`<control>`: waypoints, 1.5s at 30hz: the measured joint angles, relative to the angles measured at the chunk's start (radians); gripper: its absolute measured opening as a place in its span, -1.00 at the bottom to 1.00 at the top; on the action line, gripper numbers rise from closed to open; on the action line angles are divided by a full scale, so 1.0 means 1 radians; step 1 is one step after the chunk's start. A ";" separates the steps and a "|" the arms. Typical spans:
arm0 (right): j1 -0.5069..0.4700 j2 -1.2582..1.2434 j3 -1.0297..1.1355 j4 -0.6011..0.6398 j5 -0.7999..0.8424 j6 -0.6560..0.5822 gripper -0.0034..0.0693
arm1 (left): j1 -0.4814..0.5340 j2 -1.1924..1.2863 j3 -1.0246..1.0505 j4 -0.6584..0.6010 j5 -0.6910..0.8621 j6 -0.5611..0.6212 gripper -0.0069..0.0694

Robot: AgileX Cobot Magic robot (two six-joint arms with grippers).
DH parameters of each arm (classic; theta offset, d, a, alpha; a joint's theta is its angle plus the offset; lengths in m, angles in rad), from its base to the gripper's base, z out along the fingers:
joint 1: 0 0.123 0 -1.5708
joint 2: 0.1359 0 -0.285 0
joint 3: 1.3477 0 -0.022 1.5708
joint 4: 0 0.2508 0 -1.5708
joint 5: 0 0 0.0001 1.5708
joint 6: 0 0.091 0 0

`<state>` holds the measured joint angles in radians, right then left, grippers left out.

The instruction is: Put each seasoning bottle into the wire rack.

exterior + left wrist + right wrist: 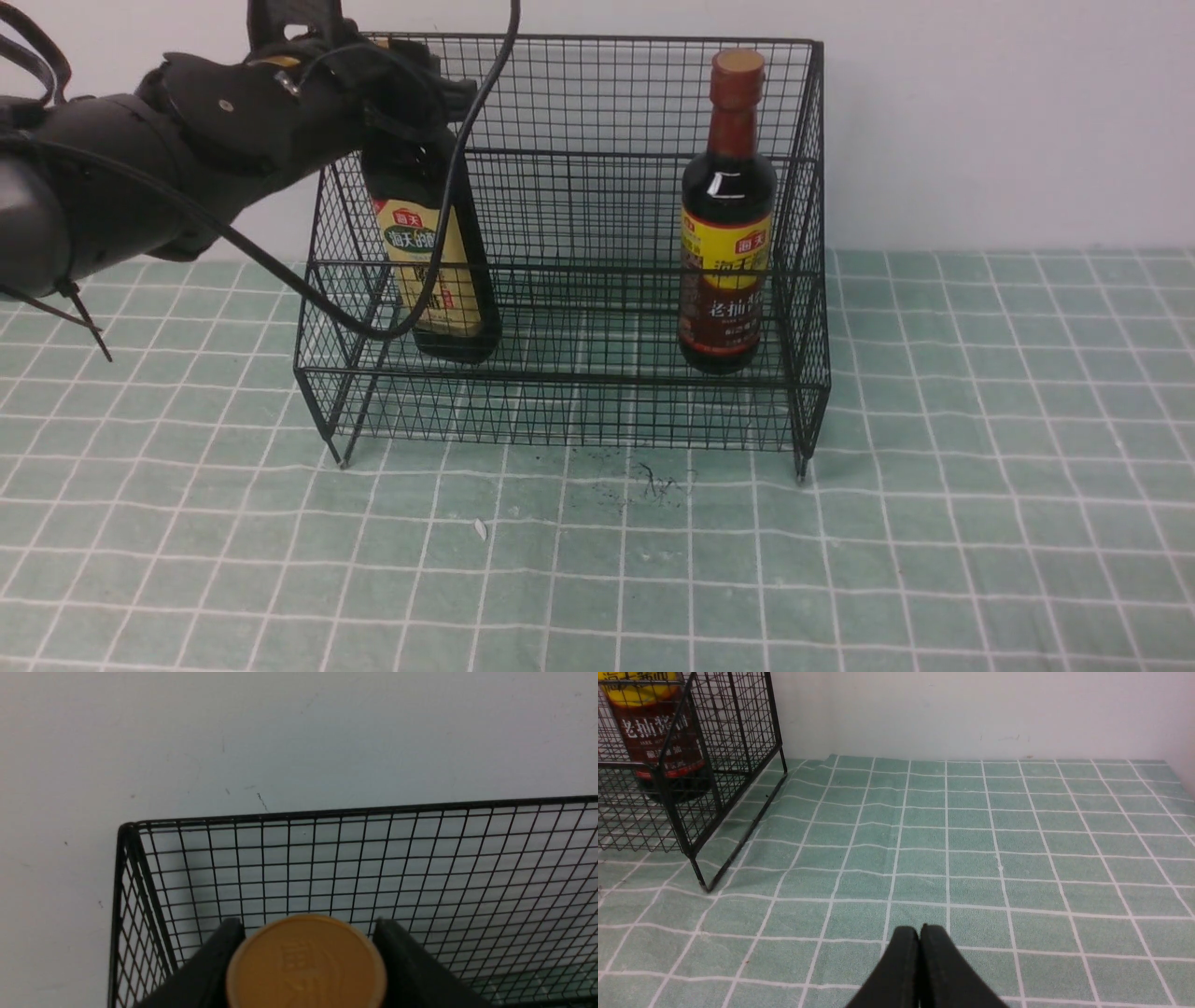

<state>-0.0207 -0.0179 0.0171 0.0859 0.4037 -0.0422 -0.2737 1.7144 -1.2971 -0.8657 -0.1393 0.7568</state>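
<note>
**Mia:** Where is the big black wire rack point(579, 252)?

**Ben:** It stands on the green cloth with white squares point(980, 523), close to the white wall point(1008, 112).

**Mia:** And the bottles?

**Ben:** The slim dark bottle with the brown-red cap and yellow-and-brown label point(727, 219) stands straight up on the low shelf, on the rack's right side. Nothing is touching it. The wide dark bottle with the tan label point(439, 280) is on the left side of that same shelf. Its bottom looks like it is down on the shelf, but it leans a little.

**Mia:** What holds it?

**Ben:** The black left gripper point(411, 112) is up at its top. In the left wrist view, the round gold cap point(306, 963) sits right between the two black fingers point(210, 966), and they press on it from both sides.

**Mia:** And the other one?

**Ben:** The black right gripper point(920, 938) has its two fingers pushed together with nothing in them. It hangs over bare cloth, well away from the rack.
</note>
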 joint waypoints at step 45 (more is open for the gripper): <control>0.000 0.000 0.000 0.001 0.000 0.000 -0.95 | 0.243 -0.774 0.314 0.145 1.019 -0.150 -0.83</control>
<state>-0.0207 -0.0179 0.0171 0.0871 0.4033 -0.0422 -0.0311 0.9407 -0.9834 -0.7206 0.8800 0.6067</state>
